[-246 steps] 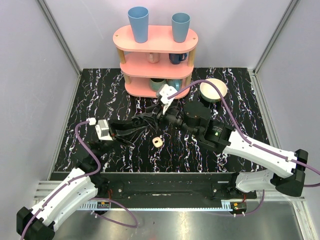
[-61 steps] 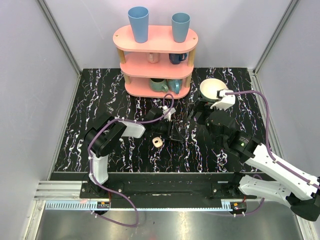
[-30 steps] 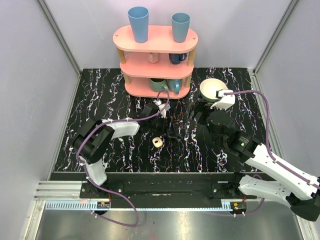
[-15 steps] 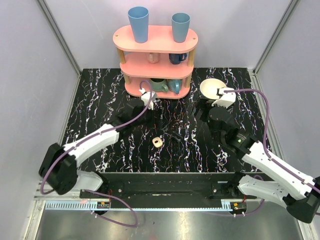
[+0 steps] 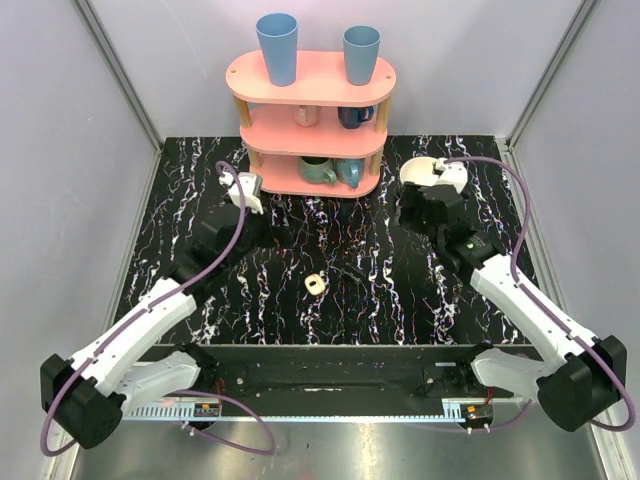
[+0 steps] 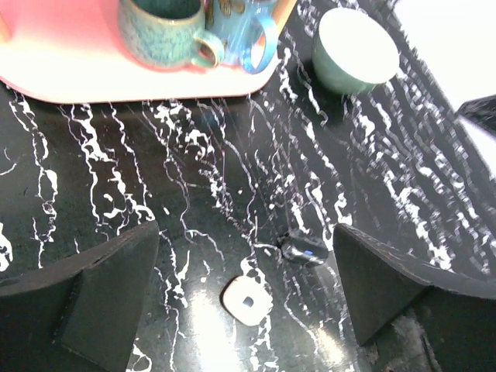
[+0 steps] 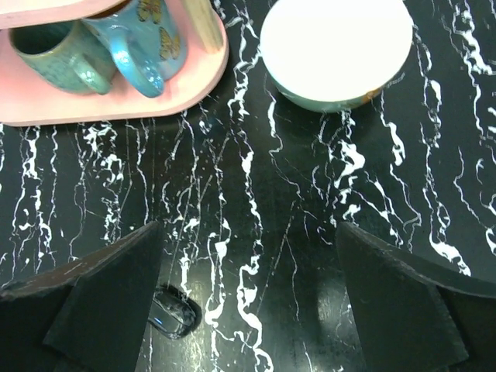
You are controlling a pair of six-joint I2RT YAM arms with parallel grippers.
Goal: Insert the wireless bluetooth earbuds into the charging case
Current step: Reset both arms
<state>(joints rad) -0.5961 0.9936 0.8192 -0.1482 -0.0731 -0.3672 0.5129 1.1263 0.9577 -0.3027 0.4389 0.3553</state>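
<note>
Currently both end effectors gape wide; charging case lies on the table between the arms

The charging case (image 5: pixel 315 284) lies flat on the black marbled table (image 5: pixel 400 300), near its middle and at 6 o'clock from the pink shelf (image 5: pixel 310 75). From above it reads as a cream rounded square with a tan centre. What its hollows hold is too small to tell. Neither arm touches it.

The left end effector (image 6: pixel 246 231) hangs at 10 o'clock from the case, well apart from it, with its two fingers spread wide and gripping nothing. In the left wrist view the case shows low between those fingers, down on the table. A small glossy dark object (image 6: pixel 304 248) lies near it at 2 o'clock; what that object is cannot be told.

The right end effector (image 7: pixel 249 226) hangs at 2 o'clock from the case, close to the cream bowl (image 7: pixel 337 46). Its fingers are likewise spread wide, with nothing held between them. The bowl stands upright at 3 o'clock from the shelf's bottom tier.

On that tier a teal mug (image 6: pixel 159 35) and a blue mug (image 6: pixel 236 31) stand side by side, touching or nearly so. Two blue cups (image 5: pixel 277 48) stand on the shelf's top.
</note>
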